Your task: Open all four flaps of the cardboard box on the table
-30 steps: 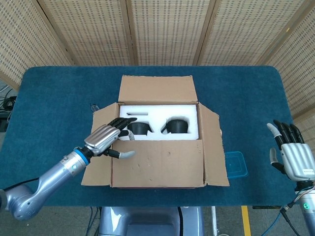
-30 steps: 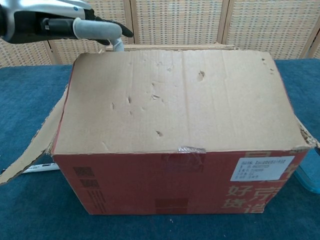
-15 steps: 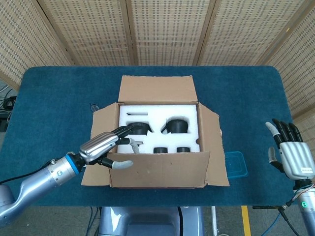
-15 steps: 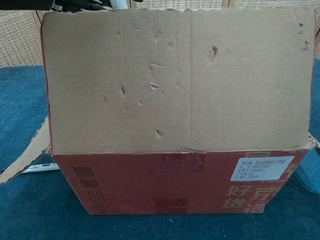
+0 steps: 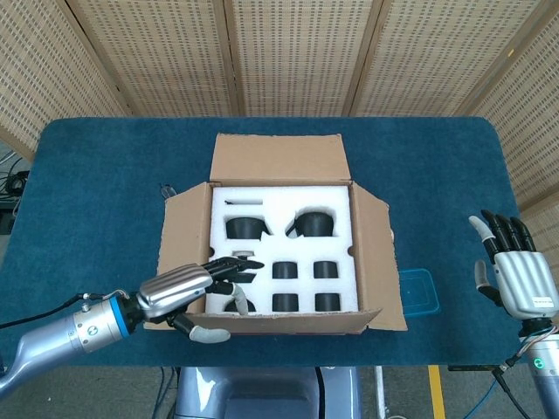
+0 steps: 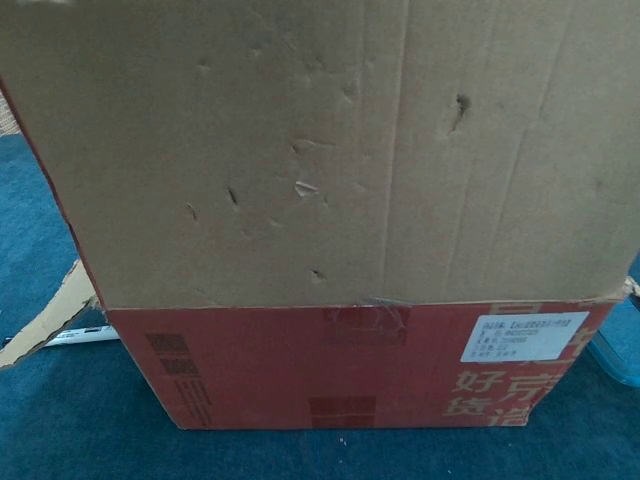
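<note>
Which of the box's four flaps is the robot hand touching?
The near flap, the one closest to the robot. The left hand has its fingers over its left end. The far flap and both side flaps are folded out with no hand on them.

**Lighting and Image Quality**

The head view is evenly lit by soft, diffuse light and is sharp across the frame. The white foam insert (image 5: 284, 229) is the brightest area and nearly overexposed. Short, soft shadows lie inside the box (image 5: 279, 253). The chest view is dimmer and slightly soft; the near flap (image 6: 330, 150) fills most of the frame. No glare is visible.
</note>
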